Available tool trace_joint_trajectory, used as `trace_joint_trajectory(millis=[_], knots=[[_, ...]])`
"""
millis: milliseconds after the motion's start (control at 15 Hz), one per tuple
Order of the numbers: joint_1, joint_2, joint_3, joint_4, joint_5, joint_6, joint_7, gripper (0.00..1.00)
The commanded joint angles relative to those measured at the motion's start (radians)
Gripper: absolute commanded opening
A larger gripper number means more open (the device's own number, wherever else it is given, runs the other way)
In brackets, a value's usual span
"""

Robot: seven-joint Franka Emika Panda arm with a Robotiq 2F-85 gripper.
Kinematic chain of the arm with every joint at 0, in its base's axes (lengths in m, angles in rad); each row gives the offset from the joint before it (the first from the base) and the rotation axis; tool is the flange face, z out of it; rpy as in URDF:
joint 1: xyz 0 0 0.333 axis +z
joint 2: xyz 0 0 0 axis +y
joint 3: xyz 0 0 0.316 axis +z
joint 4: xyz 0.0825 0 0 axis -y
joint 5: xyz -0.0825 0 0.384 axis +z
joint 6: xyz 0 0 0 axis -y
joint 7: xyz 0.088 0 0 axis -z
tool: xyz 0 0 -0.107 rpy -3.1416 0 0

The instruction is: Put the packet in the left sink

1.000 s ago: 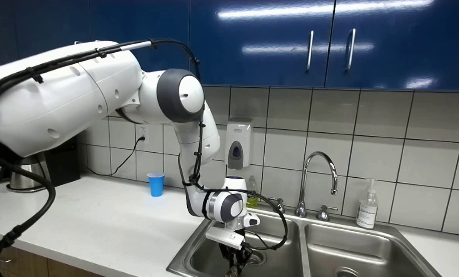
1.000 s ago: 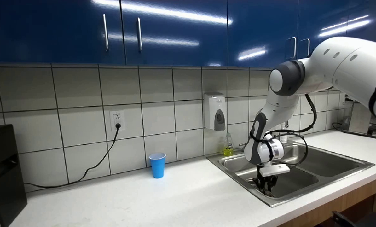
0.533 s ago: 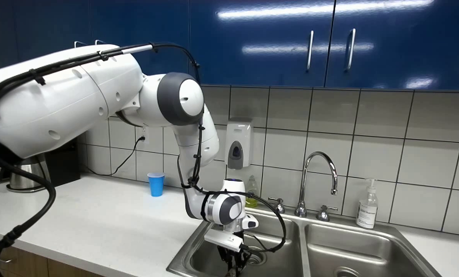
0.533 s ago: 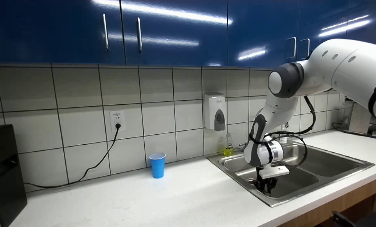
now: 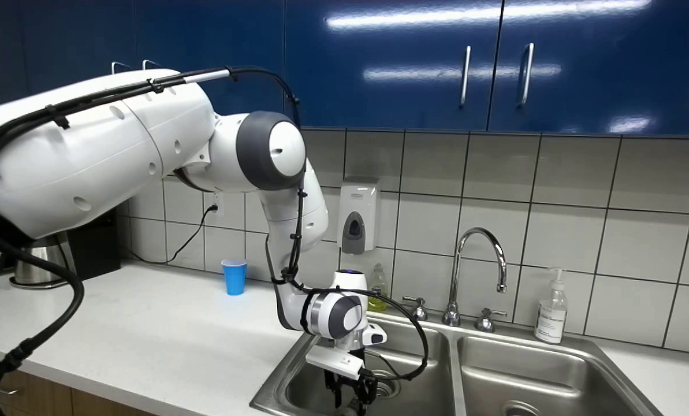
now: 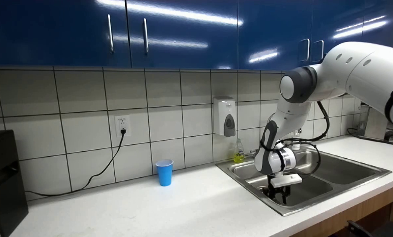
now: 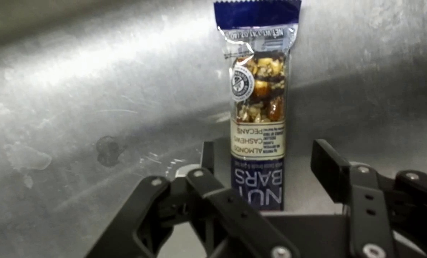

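Observation:
The packet (image 7: 260, 89), a nut bar with navy ends, a cream label and a clear window, lies flat on the steel of the left sink (image 5: 428, 390) in the wrist view. My gripper (image 7: 265, 163) is low inside that basin, its jaws apart on either side of the packet's near end. Bare metal shows between the packet and each of the fingers (image 7: 329, 172), so neither touches it. In both exterior views the gripper (image 6: 278, 197) hangs inside the left basin. An exterior view catches only a dull bit of the packet (image 5: 347, 411) under the fingertips.
The right basin (image 5: 529, 367) adjoins beyond a steel divider. Behind the sink stand a faucet (image 5: 451, 315), a pump bottle (image 5: 551, 319) and a yellow dish soap bottle (image 6: 238, 154). A blue cup (image 6: 165, 172) sits on the counter (image 6: 189, 204) by the wall.
The arm has sunk slightly deeper into the left basin. The jaws, earlier shut on the packet, have spread apart and let it go.

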Motion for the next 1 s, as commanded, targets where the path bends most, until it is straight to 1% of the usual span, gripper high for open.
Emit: trace_joint_trajectory(millis=[0,267,533,733,800,933], knots=[[0.009,-0.02,-0.005,-0.001,-0.001,-0.024,0.007,1.0],[0.012,-0.056,-0.01,-0.033,0.0,-0.017,0.01,1.0],[0.013,-0.135,-0.019,-0.104,-0.002,0.009,0.01,1.0],[0.016,-0.225,-0.026,-0.194,-0.004,0.039,0.009,1.0],[0.006,-0.266,-0.015,-0.234,0.001,0.041,-0.003,1.0],[0.018,-0.357,-0.026,-0.33,-0.005,0.075,0.004,1.0]])
